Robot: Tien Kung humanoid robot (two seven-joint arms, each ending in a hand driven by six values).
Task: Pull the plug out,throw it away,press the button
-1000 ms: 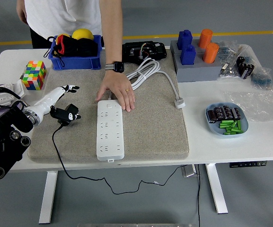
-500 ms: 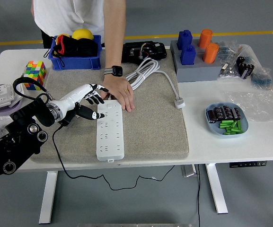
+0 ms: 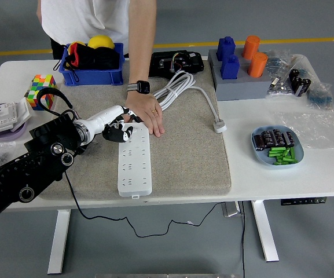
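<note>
head view – left robot hand (image 3: 119,124) closed over strip's top end, person's hand (image 3: 146,114) pinning power strip (image 3: 135,160)

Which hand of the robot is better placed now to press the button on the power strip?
Left. The left hand is already at the far end of the power strip, beside the person's hand. The right arm is not visible.

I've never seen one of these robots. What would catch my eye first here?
The robot's left hand reaches over the top end of a white power strip on the grey mat at the table's middle. A person's hand presses on that same end. At far left sits a colourful cube.
</note>
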